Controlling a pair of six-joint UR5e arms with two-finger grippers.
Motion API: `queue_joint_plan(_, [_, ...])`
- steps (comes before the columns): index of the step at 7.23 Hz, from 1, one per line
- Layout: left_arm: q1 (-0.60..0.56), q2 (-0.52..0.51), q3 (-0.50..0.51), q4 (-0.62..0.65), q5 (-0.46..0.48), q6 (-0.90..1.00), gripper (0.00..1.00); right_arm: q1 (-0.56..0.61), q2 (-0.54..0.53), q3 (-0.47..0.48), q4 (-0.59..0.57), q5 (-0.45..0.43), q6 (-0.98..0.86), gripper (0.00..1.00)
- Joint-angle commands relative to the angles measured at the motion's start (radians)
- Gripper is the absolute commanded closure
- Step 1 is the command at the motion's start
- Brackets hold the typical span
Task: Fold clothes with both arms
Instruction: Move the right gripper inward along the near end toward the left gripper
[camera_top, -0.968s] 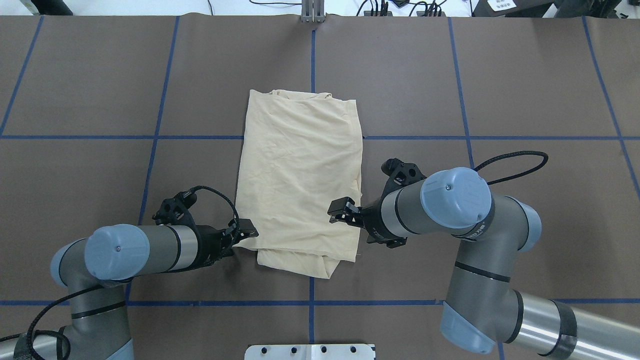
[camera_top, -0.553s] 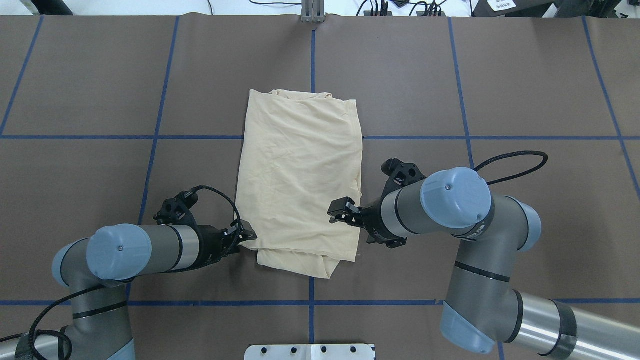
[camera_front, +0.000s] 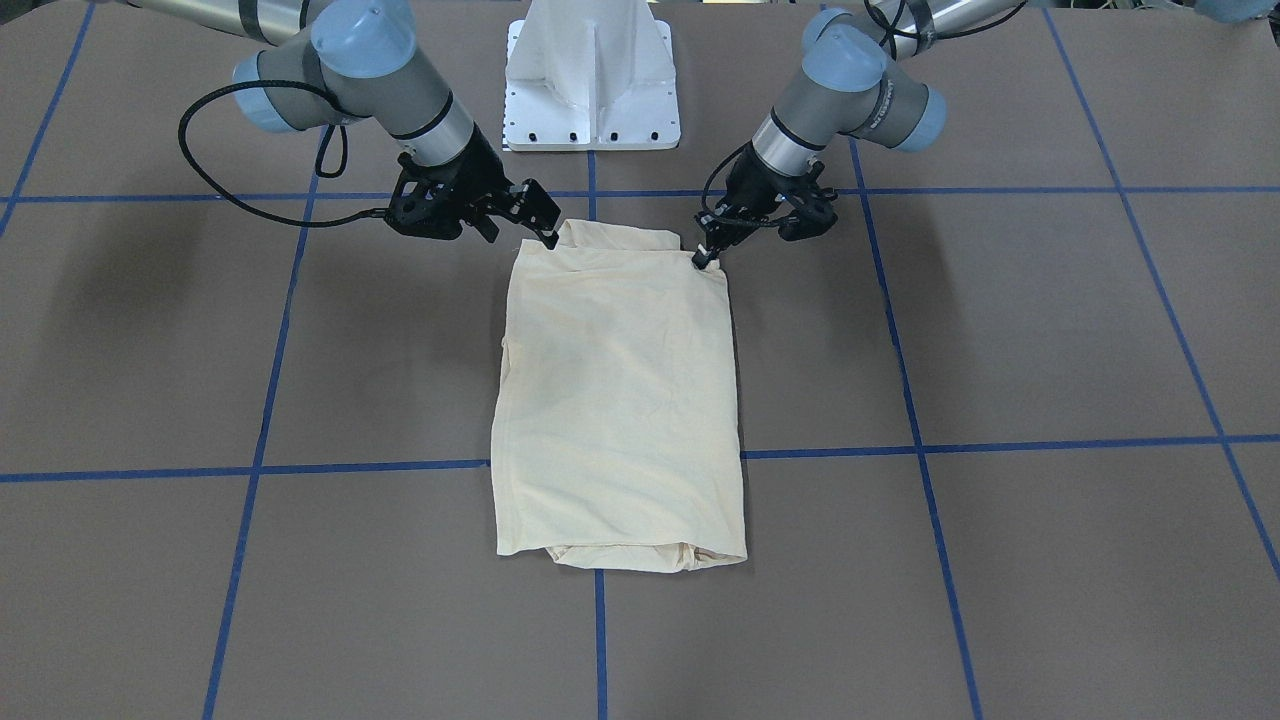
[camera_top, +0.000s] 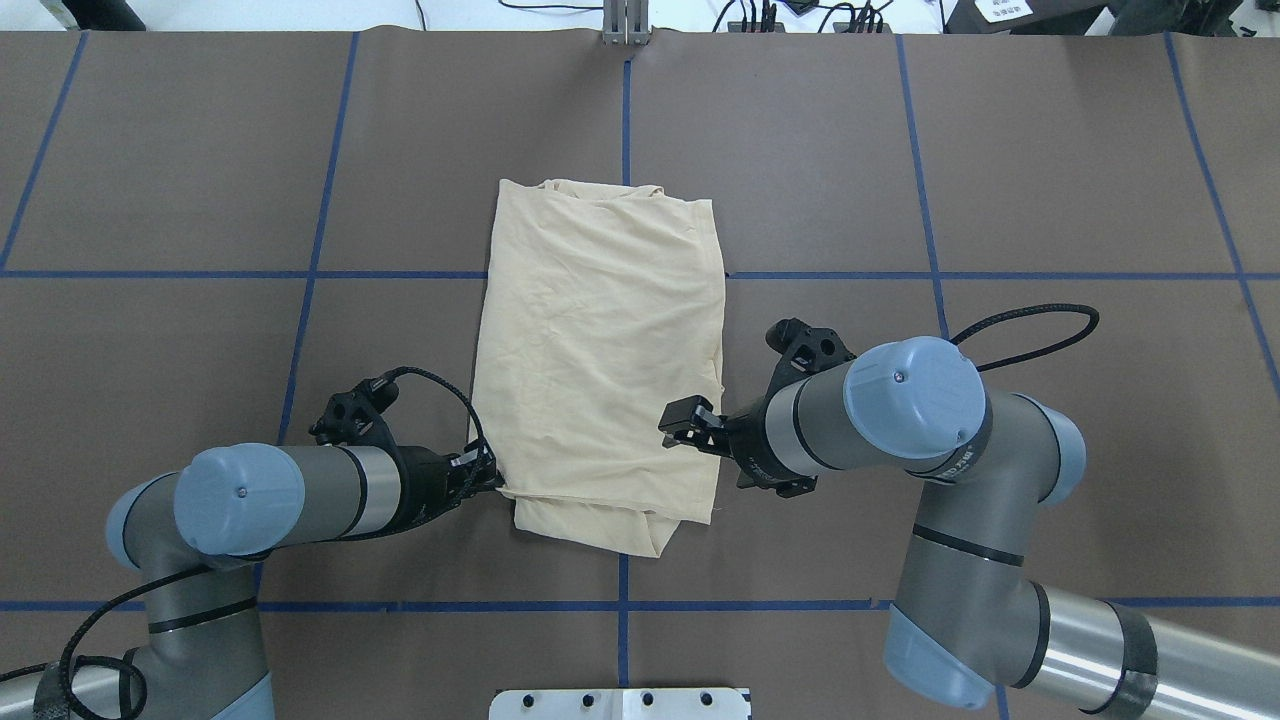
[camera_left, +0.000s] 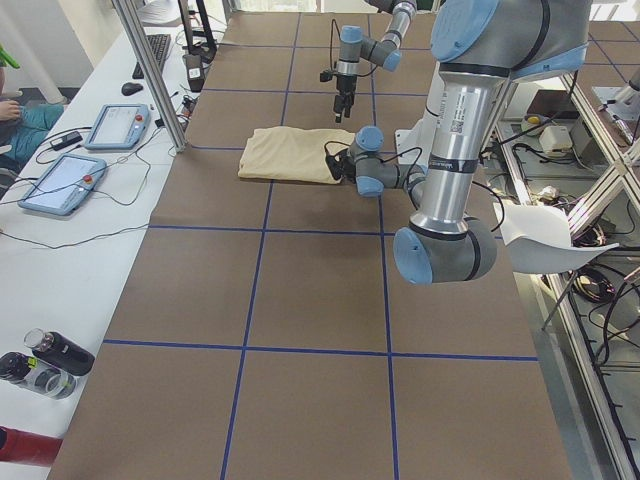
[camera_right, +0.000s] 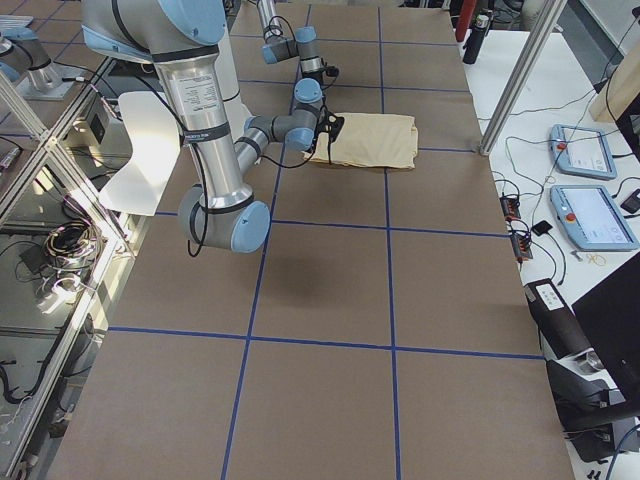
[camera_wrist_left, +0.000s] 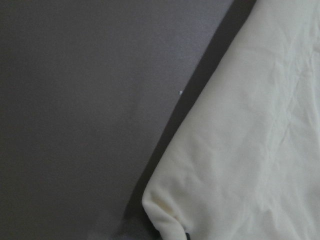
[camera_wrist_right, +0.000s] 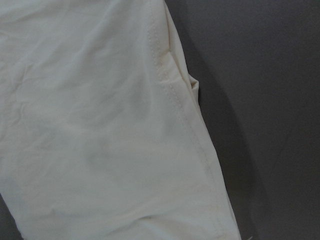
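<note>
T-shirt (camera_top: 600, 350) lies folded, left gripper (camera_front: 702, 258) pinching its corner (plain from the front and overhead), right gripper (camera_top: 675, 425) spread open.

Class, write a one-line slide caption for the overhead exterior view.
Left tool and right tool sit at the near end of a folded cream shirt on the blue-taped brown table.

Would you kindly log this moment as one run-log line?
left gripper: jaws shut on shirt corner | right gripper: above shirt edge, jaws open
</note>
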Motion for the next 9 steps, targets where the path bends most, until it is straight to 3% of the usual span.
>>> queue_joint_plan(1, [-0.01, -0.009, -0.005, 0.0, -0.006, 0.001, 1.0, -0.041, 0.001, -0.001, -0.012, -0.06, 0.01, 0.0])
queue_joint_plan(4, [-0.011, -0.015, -0.007, 0.0, -0.008, -0.002, 1.0, -0.111, 0.05, -0.006, -0.165, -0.153, 0.01, 0.0])
queue_joint_plan(6, [-0.011, -0.015, -0.007, 0.0, -0.008, -0.001, 1.0, -0.114, 0.085, -0.047, -0.19, -0.157, 0.012, 0.0])
queue_joint_plan(7, [-0.011, -0.015, -0.007, 0.0, -0.006, -0.002, 1.0, -0.114, 0.145, -0.063, -0.295, -0.156, 0.051, 0.0])
queue_joint_plan(9, [-0.013, -0.015, -0.007, 0.0, -0.008, -0.002, 1.0, -0.117, 0.171, -0.083, -0.328, -0.156, 0.172, 0.0])
